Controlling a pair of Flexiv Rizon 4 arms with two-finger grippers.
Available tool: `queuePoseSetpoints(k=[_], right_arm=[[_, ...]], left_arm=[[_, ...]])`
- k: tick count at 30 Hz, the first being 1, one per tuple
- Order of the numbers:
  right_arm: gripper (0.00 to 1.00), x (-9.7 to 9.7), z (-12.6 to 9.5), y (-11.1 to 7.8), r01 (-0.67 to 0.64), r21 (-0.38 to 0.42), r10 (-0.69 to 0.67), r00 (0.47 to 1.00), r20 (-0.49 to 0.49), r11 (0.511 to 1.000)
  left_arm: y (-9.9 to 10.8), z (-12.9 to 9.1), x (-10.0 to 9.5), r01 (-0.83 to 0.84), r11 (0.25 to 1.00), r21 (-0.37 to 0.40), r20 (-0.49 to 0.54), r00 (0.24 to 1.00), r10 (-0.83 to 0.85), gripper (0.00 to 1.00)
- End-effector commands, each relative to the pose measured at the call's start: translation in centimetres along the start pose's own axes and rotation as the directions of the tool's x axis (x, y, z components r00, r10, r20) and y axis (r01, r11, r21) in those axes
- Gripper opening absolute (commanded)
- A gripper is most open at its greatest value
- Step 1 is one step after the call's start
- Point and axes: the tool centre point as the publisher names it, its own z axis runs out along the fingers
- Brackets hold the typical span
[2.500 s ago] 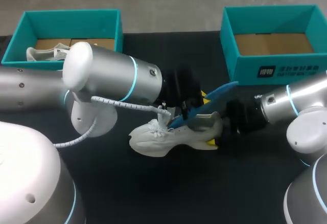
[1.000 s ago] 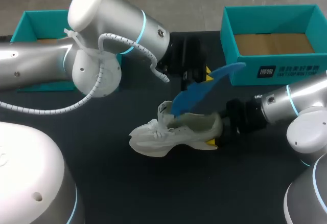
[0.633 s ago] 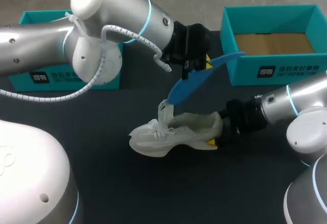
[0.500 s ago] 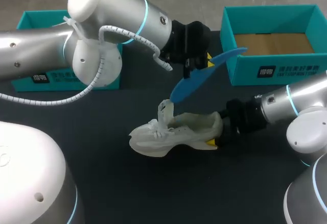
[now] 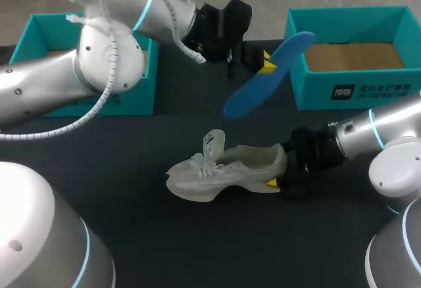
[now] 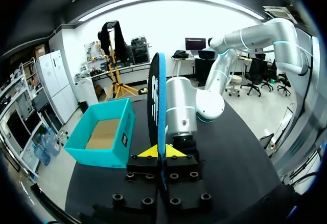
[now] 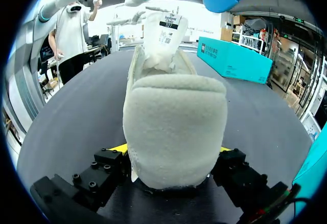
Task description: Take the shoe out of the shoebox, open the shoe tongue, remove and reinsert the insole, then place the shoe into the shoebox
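Right now my left jaws are shut on the blue insole (image 5: 256,91), pinching it edge-on about midway along, and it hangs in the air well above the desk (image 5: 118,169), at roughly 1 o'clock from the shoe (image 5: 227,169). My right jaws clamp the heel, one side each, with the shoe lying near the middle of the desk, toe toward 9 o'clock and heel toward 3 o'clock. The insole is clear of the shoe, so I judge that putting it back comes next, and most of the trouble lies there. It looks thin and bendy, and I grip only a small patch of it, so it could swivel or slide between my left jaws on the way down, leaving the front end pointed wrong. The tongue (image 5: 214,142) stands upright at the toe end of the opening. If it flops back, or the insole's tip snags it, the insole may buckle and bunch up rather than lie flat inside. Pushing toward 9 o'clock could also twist the shoe in my right jaws or drag its sole along the desk, since only the heel is pinned. The insole's upper end sits near the corner of the right shoebox (image 5: 381,91) at 2 o'clock, so a careless swing might knock that wall. The left shoebox (image 5: 85,17), at 10 o'clock, is well apart and poses little risk.
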Motion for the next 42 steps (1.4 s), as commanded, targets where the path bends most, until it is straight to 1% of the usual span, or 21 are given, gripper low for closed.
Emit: queuePoseSetpoints(k=[1,4,7,10,15,20,22,23,40,42], right_arm=[[0.0,0.1,0.3,-0.3,0.001,0.002,-0.001,1.0,0.001,1.0],[0.0,0.1,0.3,-0.3,0.001,0.002,-0.001,1.0,0.001,1.0],[0.0,0.1,0.3,-0.3,0.001,0.002,-0.001,1.0,0.001,1.0],[0.0,0.1,0.3,-0.3,0.001,0.002,-0.001,1.0,0.001,1.0],[0.0,0.1,0.3,-0.3,0.001,0.002,-0.001,1.0,0.001,1.0],[0.0,0.1,0.3,-0.3,0.001,0.002,-0.001,1.0,0.001,1.0],[0.0,0.1,0.3,-0.3,0.001,0.002,-0.001,1.0,0.001,1.0],[0.0,0.1,0.3,-0.3,0.001,0.002,-0.001,1.0,0.001,1.0],[0.0,0.1,0.3,-0.3,0.001,0.002,-0.001,1.0,0.001,1.0],[0.0,0.1,0.3,-0.3,0.001,0.002,-0.001,1.0,0.001,1.0]], left_arm=[[-0.2,-0.4,-0.1,0.004,1.0,0.027,-0.04,0.999,-0.003,0.0],[-0.8,-0.6,0.3,0.016,0.999,0.047,-0.079,0.997,-0.013,0.0],[-1.5,-0.6,1.0,0.064,0.995,0.082,-0.157,0.986,-0.051,0.0],[-2.0,-0.6,1.8,0.09,0.991,0.099,-0.211,0.975,-0.067,0.0],[-3.0,-0.8,2.7,0.148,0.98,0.13,-0.245,0.963,-0.113,0.0],[-4.0,-1.5,3.4,0.269,0.941,0.207,-0.296,0.934,-0.202,0.0],[-4.5,-1.9,3.7,0.31,0.917,0.251,-0.317,0.921,-0.225,0.0],[-4.7,-1.9,3.9,0.317,0.913,0.255,-0.332,0.916,-0.226,0.0],[-4.9,-2.0,4.1,0.31,0.915,0.258,-0.328,0.919,-0.219,0.0],[-5.2,-1.6,4.0,0.357,0.887,0.293,-0.343,0.905,-0.251,0.0]])
